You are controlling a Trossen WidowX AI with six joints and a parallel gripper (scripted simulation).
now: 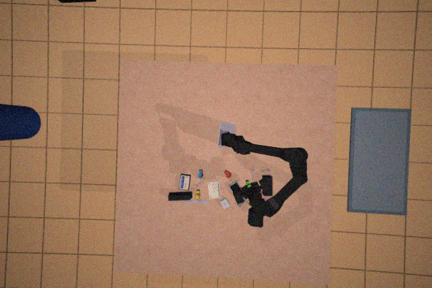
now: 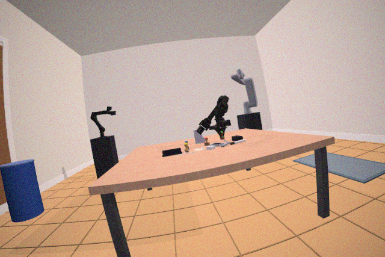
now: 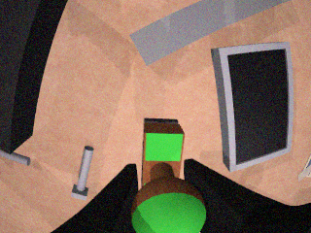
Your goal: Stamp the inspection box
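Note:
My gripper [image 3: 159, 170] [image 2: 222, 136] is shut on the green-marked wooden stamp [image 3: 164, 147] [image 1: 248, 183], whose round green knob points up at the wrist camera. The stamp's lettering and underside are hidden; its exact height over the bench is hard to tell. The ink pad [image 3: 258, 104] [image 1: 237, 192], black in a grey frame, lies to the right of the stamp in the wrist view, apart from it. The cream card [image 1: 213, 190] lies beyond the pad, left in the overhead view; its box and marks are too small to read there.
Red [image 1: 227, 174], blue [image 1: 200, 173] and yellow [image 1: 198, 194] stamps stand around the card. A white block [image 1: 224, 203] lies near it. A black block [image 1: 268, 183] [image 2: 236, 138], a bolt [image 3: 85, 167] and a grey strip [image 3: 194, 29] are near the gripper. A black tray [image 1: 179, 195] lies far left.

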